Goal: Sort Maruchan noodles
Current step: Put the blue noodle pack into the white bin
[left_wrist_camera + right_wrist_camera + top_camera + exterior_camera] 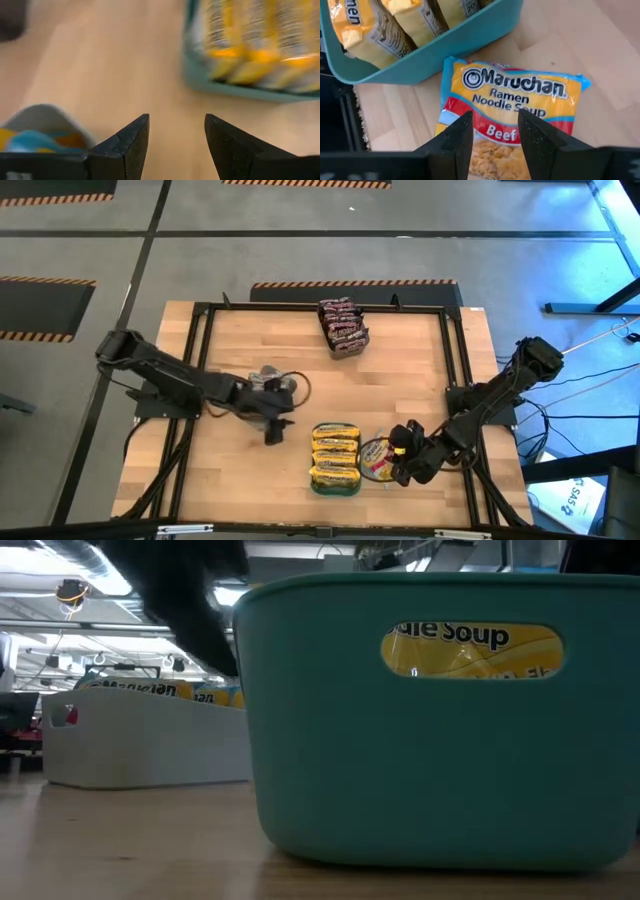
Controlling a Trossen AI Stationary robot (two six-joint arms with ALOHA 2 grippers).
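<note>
An orange-red Maruchan beef packet (515, 95) is beside a teal tray (445, 50) that holds several yellow packets (336, 450) standing on edge. My right gripper (495, 130) points down over the beef packet's lower half (376, 458). My left gripper (176, 135) is open over bare wood, left of the teal tray (313, 480), with nothing between its fingers. A pale tray (40, 117) with a packet in it lies close by it. Dark maroon packets (343, 325) stand in a tray at the far side. My right gripper has its fingers (457, 135) slanting down from the table's right over the beef packet, near its lower edge. I cannot tell whether the tips touch it.
The pale tray (275, 383) sits mid-table just beyond my left gripper (272, 432). A black frame (205, 360) runs around the table's edges. In the low view the teal tray (400, 770) fills the foreground, with the pale tray (140, 745) behind it at the left.
</note>
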